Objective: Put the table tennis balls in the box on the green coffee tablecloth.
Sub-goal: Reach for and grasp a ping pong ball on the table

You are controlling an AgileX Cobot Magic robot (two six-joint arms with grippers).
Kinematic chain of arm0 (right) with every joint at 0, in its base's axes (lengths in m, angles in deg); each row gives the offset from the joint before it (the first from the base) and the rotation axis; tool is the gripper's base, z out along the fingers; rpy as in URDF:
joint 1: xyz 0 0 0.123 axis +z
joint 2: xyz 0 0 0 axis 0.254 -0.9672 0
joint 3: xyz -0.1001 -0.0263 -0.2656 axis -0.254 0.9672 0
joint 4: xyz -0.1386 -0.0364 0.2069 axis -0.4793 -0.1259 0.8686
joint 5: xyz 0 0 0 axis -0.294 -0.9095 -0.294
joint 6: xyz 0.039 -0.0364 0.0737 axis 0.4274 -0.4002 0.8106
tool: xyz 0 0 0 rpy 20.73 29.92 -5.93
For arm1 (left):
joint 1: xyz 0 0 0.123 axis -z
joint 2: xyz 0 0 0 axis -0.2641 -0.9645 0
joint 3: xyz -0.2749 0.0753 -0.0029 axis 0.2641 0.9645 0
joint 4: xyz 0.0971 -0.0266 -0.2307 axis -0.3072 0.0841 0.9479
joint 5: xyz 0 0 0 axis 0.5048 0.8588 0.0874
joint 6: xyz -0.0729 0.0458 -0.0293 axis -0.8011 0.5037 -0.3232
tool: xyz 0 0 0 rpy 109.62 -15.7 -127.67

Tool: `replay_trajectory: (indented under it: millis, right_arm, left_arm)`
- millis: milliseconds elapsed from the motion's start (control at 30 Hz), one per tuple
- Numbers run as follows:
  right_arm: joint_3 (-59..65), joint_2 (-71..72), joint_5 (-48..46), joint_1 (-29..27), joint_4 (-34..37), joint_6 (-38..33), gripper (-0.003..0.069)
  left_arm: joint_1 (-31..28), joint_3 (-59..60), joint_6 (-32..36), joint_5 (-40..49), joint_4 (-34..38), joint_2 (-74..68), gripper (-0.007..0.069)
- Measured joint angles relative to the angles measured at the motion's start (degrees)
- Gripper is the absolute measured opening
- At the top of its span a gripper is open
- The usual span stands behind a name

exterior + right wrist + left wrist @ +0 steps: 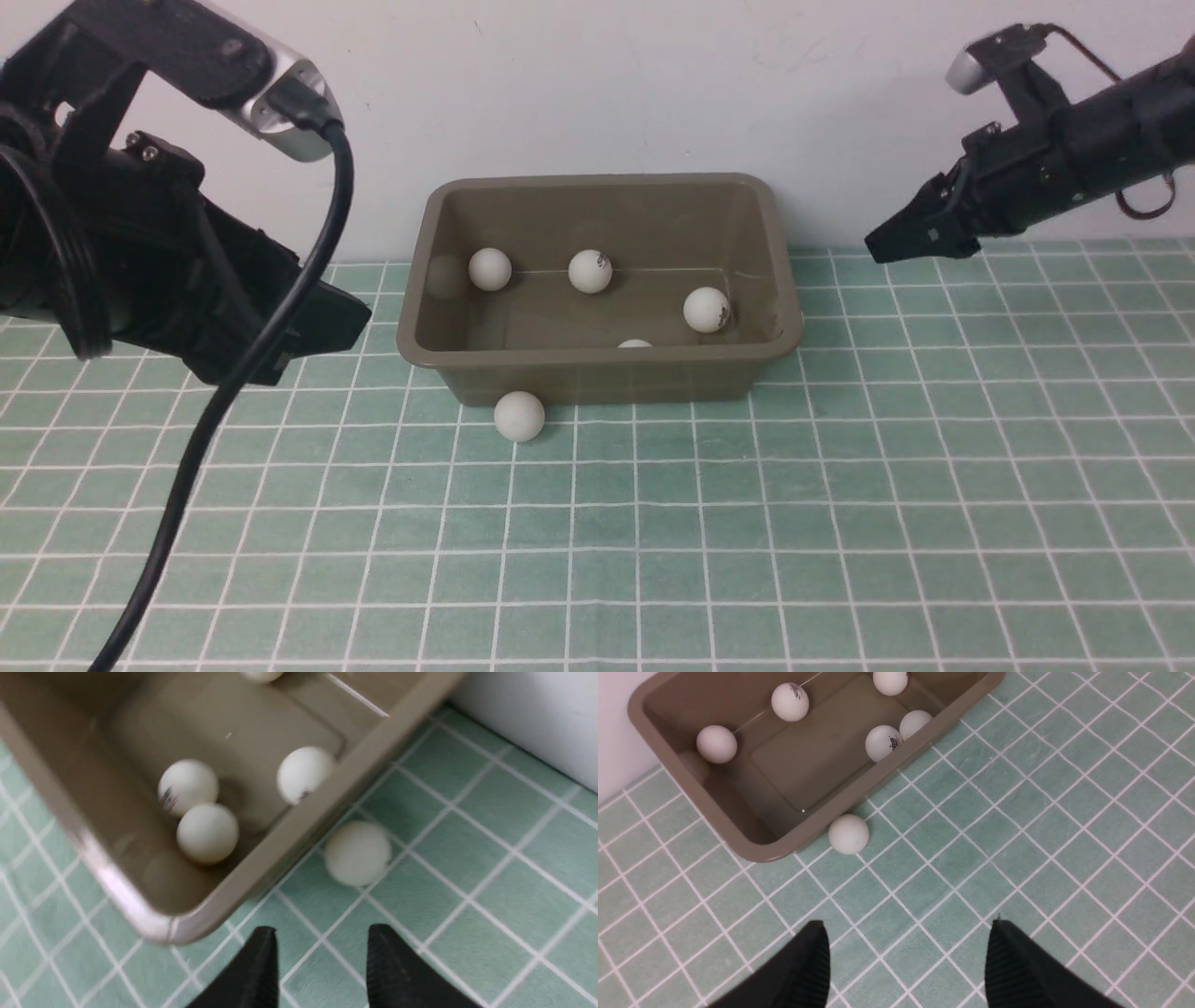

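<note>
Well ahead of left jaws lies one ball [848, 834].

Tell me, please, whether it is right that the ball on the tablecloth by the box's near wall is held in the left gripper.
Not held: the ball lies there on the tablecloth, but the left gripper is open and apart from it, as the left wrist view shows.
</note>
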Motion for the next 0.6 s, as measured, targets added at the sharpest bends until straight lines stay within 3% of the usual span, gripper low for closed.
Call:
replay_trajectory:
  millis: [100,300,467,600]
  right_arm:
    - [-3.04,-2.59,-0.83,-1.56,3.08,3.37,0.0218]
    - [-3.47,-5.68,0.86,-1.93,8.18,2.54,0.0208]
    - [-3.49,-7.55,2.16,-1.42,5.43,-12.16,0.0211]
    - [-3.49,-8.42,2.09,-0.95,3.85,-19.93,0.0221]
  left_arm:
    - [0.00,0.00,0.06,0.00,0.67,-0.06,0.0405]
    - [0.00,0.00,0.18,0.00,1.05,-0.06,0.0405]
    - [0.00,0.00,0.37,0.00,1.10,-0.06,0.0405]
    - [0.00,0.00,0.37,0.00,1.10,-0.06,0.0405]
